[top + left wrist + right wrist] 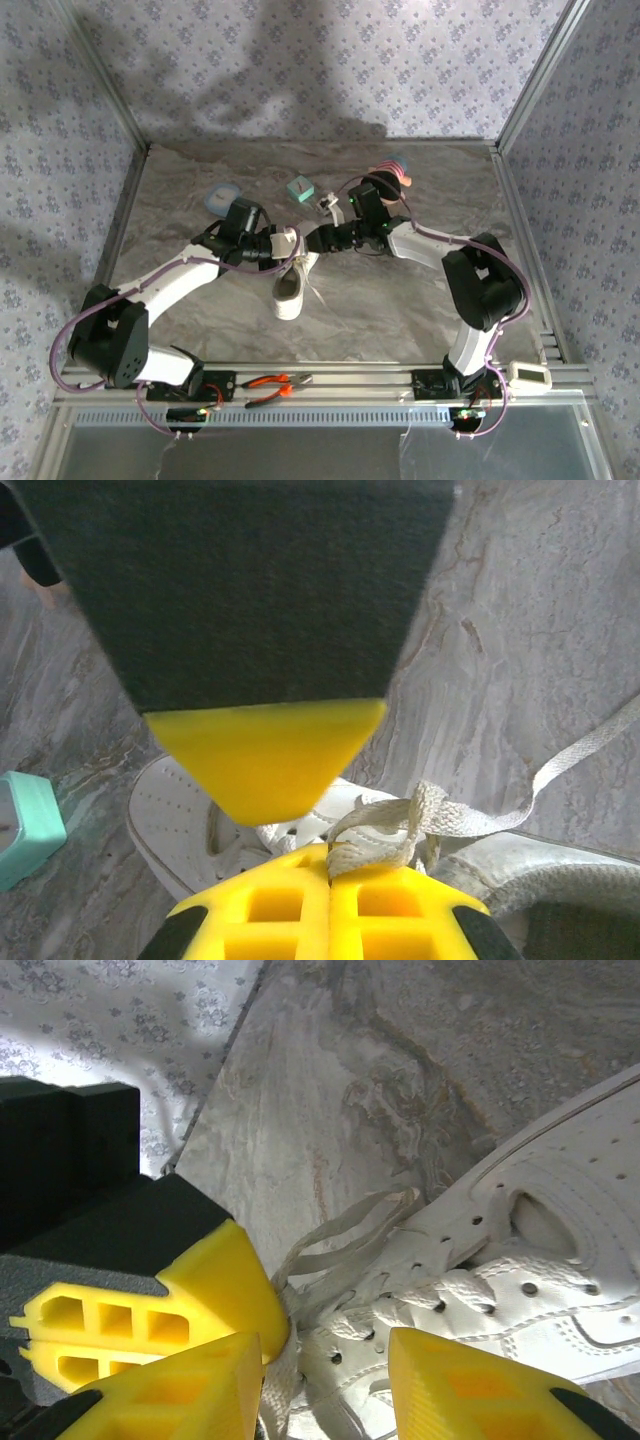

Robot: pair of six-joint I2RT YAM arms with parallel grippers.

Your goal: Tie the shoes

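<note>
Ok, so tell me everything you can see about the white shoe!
The shoe is a white low-top sneaker, smooth and leather-like, with little holes punched over the toe and flat woven white laces. It lies on the grey marbled table between both arms. The laces are loose, with no finished bow. The left pincer is shut on a lace loop, and the right pincer stands open over the lacing.

Your desk (pixel 400 300) looks like matt veined stone; the sneaker (pixel 560 1220) is smooth perforated leather-like material, its laces (pixel 470 820) woven cloth, the left pincer (pixel 330 872) matt yellow plastic.
</note>
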